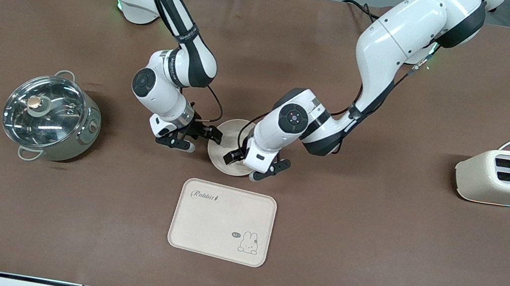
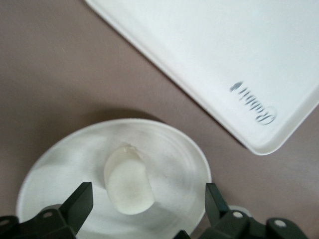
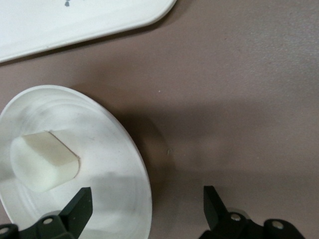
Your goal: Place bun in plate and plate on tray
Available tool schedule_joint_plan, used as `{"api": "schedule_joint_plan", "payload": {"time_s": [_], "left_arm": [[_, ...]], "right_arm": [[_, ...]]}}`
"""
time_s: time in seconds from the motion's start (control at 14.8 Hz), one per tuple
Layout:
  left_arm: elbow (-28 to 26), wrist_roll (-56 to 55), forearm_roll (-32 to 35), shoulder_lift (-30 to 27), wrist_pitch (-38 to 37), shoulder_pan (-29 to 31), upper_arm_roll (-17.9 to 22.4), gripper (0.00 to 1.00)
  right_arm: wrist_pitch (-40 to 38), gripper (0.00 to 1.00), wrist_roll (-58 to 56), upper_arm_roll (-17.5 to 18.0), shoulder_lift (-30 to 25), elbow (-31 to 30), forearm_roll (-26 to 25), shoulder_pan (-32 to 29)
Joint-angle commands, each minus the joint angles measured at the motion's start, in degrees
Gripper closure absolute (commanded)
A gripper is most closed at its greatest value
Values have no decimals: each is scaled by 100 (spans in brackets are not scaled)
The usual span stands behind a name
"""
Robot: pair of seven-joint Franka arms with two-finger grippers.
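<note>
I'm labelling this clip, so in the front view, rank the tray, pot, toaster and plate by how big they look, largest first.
1. The tray, clearly largest.
2. and 3. The pot and the toaster look about alike; I won't rank them.
4. The plate, smallest, though both grippers partly cover it.

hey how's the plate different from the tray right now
The plate is round; the tray is rectangular with rounded corners, and larger. The plate is plain, while the tray carries "Rabbit" lettering and a rabbit drawing. The plate holds the bun; the tray holds nothing and lies nearer the front camera. The open left gripper is over the plate; the open right gripper is beside it. Both are cream.
</note>
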Motion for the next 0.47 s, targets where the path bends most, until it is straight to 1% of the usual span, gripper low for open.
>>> {"api": "schedule_joint_plan", "payload": {"time_s": [0.0,0.07,0.14,0.2,0.34,0.41], "left_arm": [[-116,88,433,-926,-1123,233,253,0],[-116,315,583,-1173,-1467,408,253,0],[-125,639,680,-1428,-1766,575,253,0],[-125,1034,690,-1665,-2082,812,253,0],[-125,2017,690,-2157,-2619,1374,253,0],[-133,2449,690,-2360,-2891,1655,253,0]], "right_arm": [[9,44,-31,-9,1,53,147,100],[35,63,-57,-9,28,53,147,109],[105,71,-92,-9,89,53,147,109],[210,76,-110,-9,142,53,147,109],[334,78,-119,-9,256,61,138,179],[343,96,-128,-9,265,79,138,188]]}}
